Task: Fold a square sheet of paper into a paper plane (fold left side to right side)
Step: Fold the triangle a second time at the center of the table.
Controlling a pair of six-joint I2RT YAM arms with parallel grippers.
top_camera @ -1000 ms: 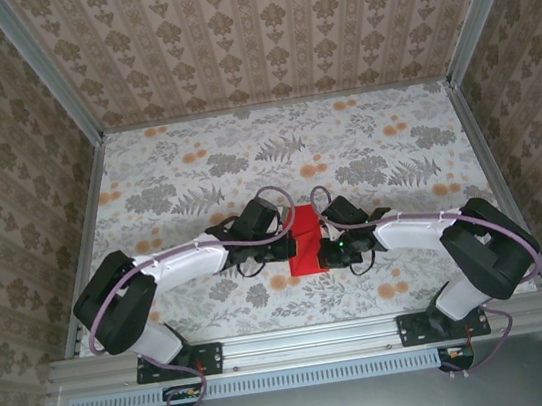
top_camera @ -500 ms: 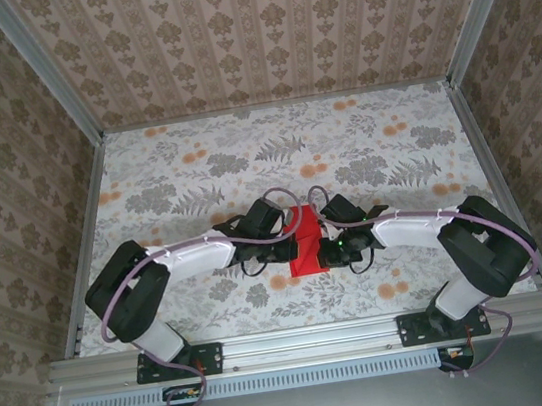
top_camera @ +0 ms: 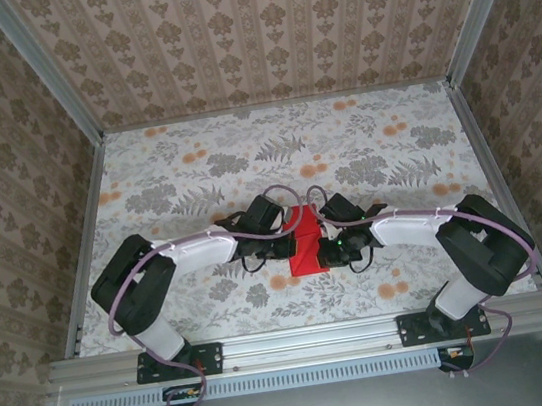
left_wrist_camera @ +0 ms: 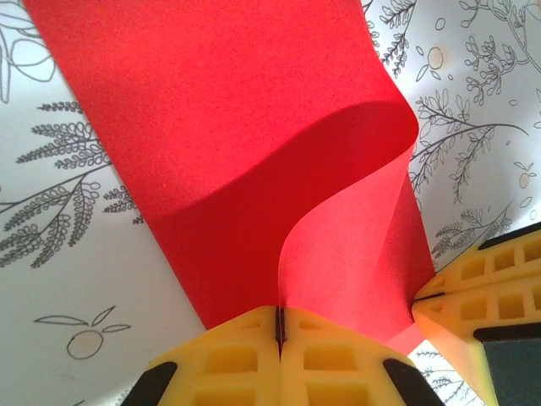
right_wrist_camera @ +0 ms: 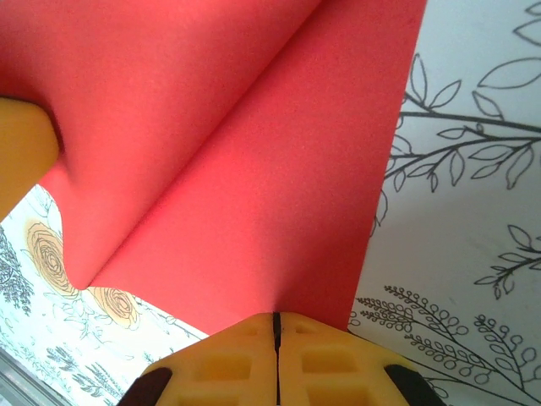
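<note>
Red square sheet of paper sits mid-counter, between both arms. Left end effector is pinched shut on one edge and holds it raised in a curl, likely to carry left over right. Right end effector is clamped shut on the sheet's right side, probably anchoring it.

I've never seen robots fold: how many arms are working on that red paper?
2. The left arm reaches in from the left, the right arm from the right, meeting at the red paper.

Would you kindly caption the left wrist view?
Shut left gripper pinching the curled red sheet over the floral tablecloth.
</note>
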